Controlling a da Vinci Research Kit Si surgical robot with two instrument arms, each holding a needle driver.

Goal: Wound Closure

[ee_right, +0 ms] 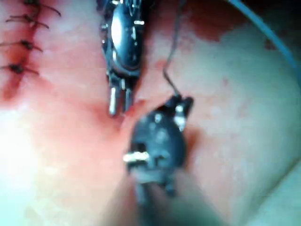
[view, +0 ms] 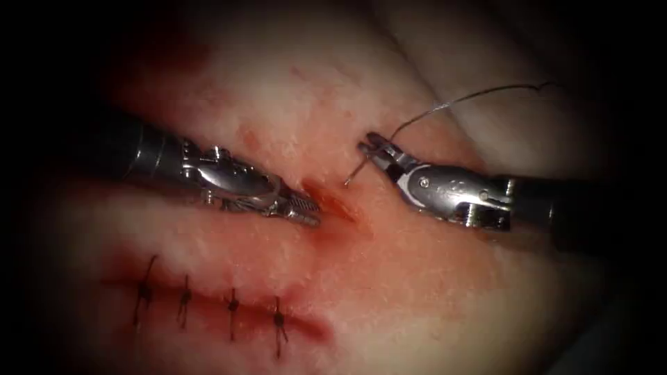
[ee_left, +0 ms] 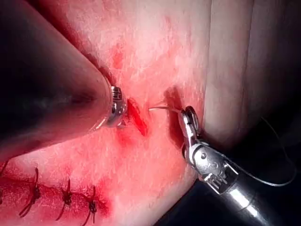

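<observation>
Both end effectors are seen close over the tissue (view: 431,292), one at each side of a short open cut (view: 332,203), which is taken here as the landmark.

Left end effector (view: 306,210): it is at the left of the cut, with its tips just beside the cut's edge. The two jaws are slightly parted and nothing is seen between them; neither needle nor thread is held. It is judged that the tips are kept there so that the edge of the cut is steadied or exposed, but real contact with the tissue cannot be confirmed.

Right end effector (view: 375,148): it is at the right of the cut, a little above it. The jaws are closed on the curved needle (view: 356,172), near the end where the thread (view: 458,99) is joined. The free point of the needle is directed down toward the cut and is not in the tissue. Such a grip probably leaves most of the curve free.

The thread runs from the needle up and away from the cut, to the right, and lies loose.

Counted: two tools, one needle, one thread, one open cut. Below the cut, an already closed wound (view: 208,300) is seen with four dark stitches. Red fluid (view: 326,232) is gathered around the cut.
</observation>
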